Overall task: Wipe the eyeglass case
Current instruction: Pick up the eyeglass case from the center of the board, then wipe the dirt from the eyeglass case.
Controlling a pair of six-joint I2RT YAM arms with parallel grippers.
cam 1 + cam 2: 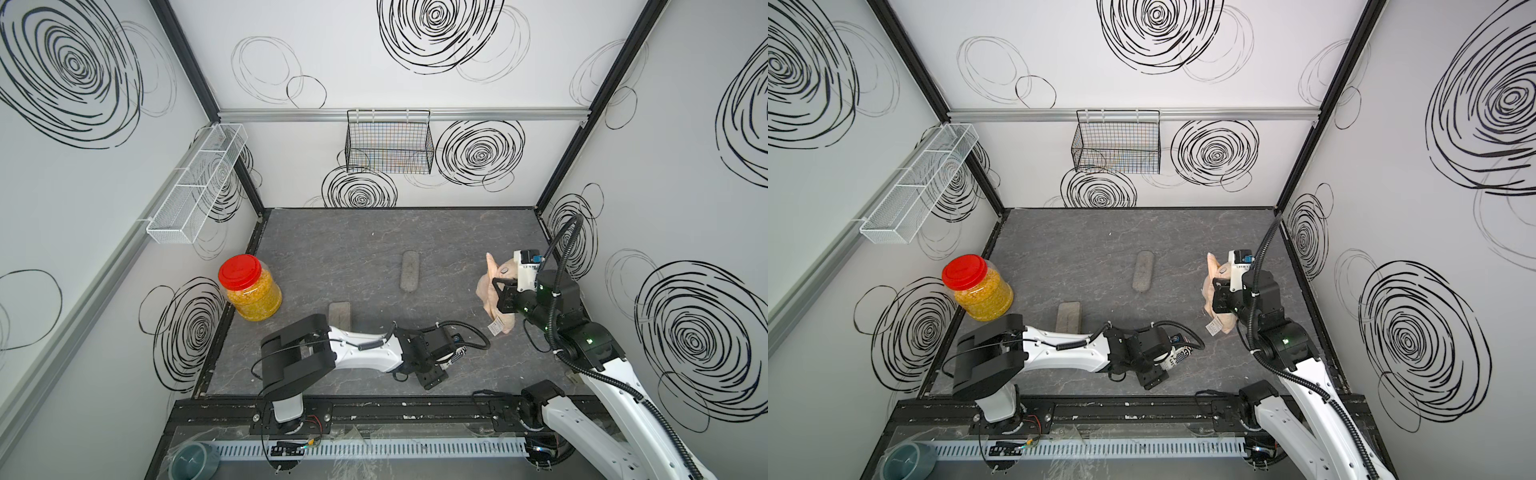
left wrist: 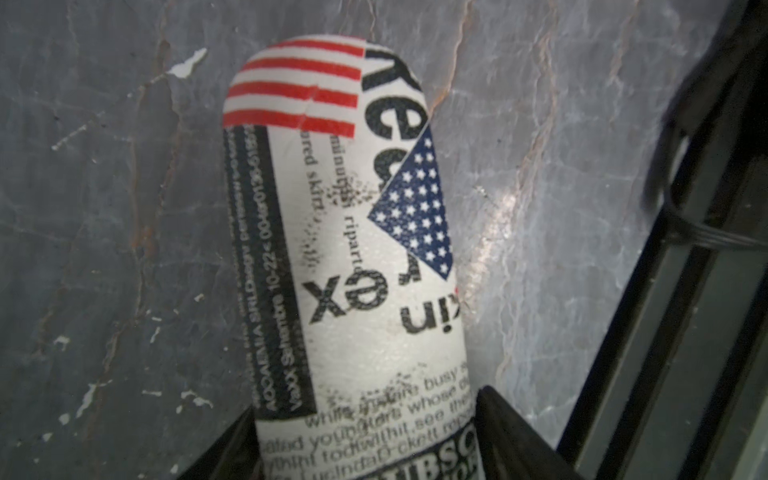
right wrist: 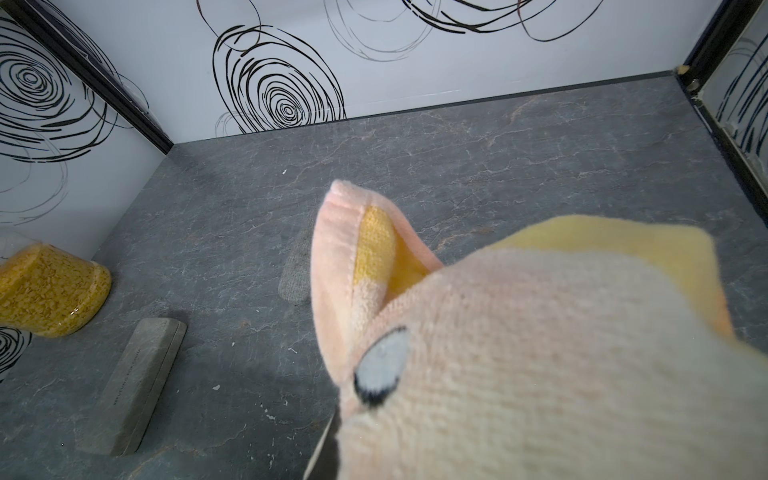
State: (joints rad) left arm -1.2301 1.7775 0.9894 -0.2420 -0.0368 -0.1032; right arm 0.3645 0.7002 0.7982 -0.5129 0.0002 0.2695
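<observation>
Nearest me, at the desk (image 2: 124, 208) front, my left fingers (image 2: 498, 424) are closing on both sides of the printed eyeglass case (image 2: 349, 249). If held so near one end, it may pivot or slip under wiping pressure. Farther off, my right fingers (image 3: 326, 453) are clamped on the peach plush toy, whose face and ear block that wrist view, so a stroke could miss.

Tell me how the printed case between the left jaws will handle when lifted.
The printed case is probably stiff: it looks undented where the left gripper is closing on its sides. Its grainy skin likely grips well. Its rounded back may let it twist or roll if released.
</observation>
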